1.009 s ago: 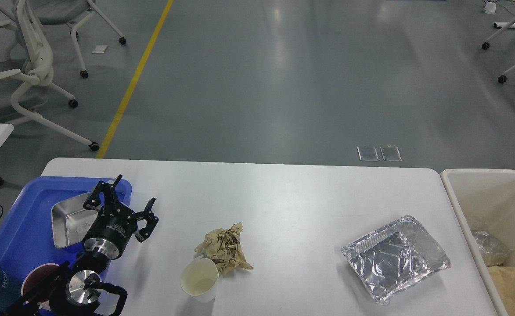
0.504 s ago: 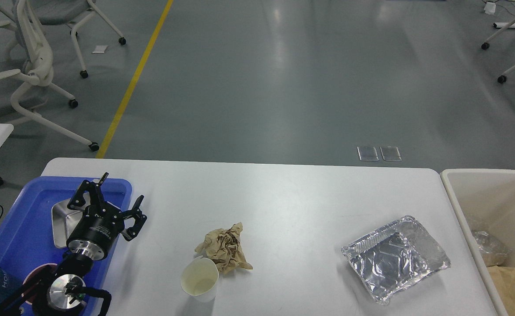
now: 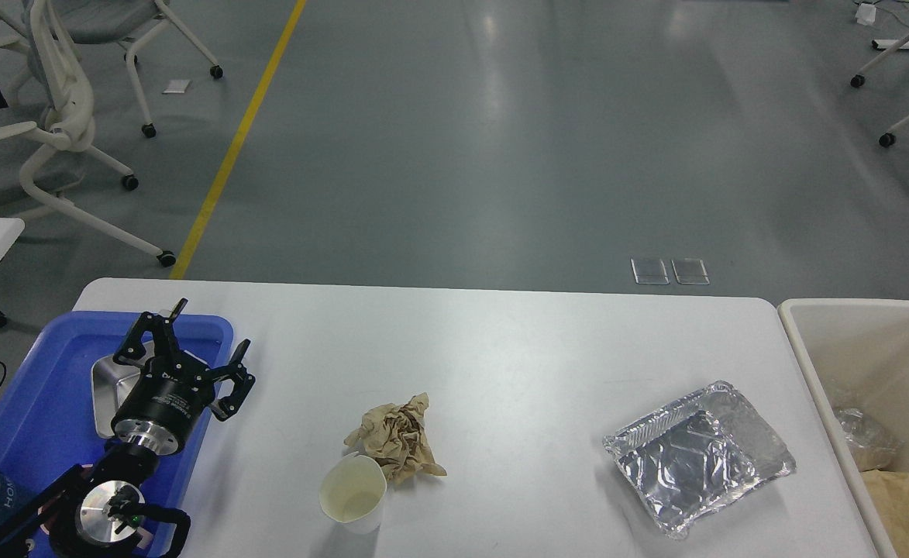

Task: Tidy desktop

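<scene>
The desktop (image 3: 500, 341) is filling the lower half of the head view, and it is only partly tidied. A paper cup (image 3: 352, 493), a crumpled brown napkin (image 3: 397, 437) touching it, and a foil tray (image 3: 698, 456) well to the right are all sitting loose on it. Off to the left, a blue tray (image 3: 28, 395) is already carrying a steel dish (image 3: 105, 387) and some cups, and a beige bin (image 3: 865, 364) at the right edge is holding some rubbish (so sorting looks under way, by my reading). Three items are waiting.

The left gripper (image 3: 202, 353) is hovering over the blue tray's right edge — fingers spread apart, holding nothing and touching nothing. The right gripper is not showing.
</scene>
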Motion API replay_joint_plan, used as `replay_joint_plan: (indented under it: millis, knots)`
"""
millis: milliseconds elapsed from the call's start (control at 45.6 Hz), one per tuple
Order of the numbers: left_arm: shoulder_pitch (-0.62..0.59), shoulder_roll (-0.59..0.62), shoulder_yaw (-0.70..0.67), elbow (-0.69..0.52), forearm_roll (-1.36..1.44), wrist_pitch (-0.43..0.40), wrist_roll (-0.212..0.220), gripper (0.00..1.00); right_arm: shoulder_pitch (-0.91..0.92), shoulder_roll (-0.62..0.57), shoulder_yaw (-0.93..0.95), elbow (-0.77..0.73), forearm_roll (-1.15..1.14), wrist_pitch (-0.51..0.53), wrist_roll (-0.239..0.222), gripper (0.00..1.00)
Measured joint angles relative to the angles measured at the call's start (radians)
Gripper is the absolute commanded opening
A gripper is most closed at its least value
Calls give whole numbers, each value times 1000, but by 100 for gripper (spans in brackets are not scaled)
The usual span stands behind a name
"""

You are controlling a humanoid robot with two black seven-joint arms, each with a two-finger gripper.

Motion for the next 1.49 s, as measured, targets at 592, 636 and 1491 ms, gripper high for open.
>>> replay_joint_plan:
  millis: [592, 636, 1491]
  knots:
    - [-1, 19, -6, 0, 0, 1, 0, 96, 556, 429, -396, -106, -17, 67, 8, 100]
    - [0, 24, -8, 0, 0, 1, 0, 96, 630, 435, -480, -122, -45, 68, 8, 100]
    - [6, 30, -17, 0, 0, 0, -6, 96, 1198, 709, -1302, -557, -314, -54, 92, 100]
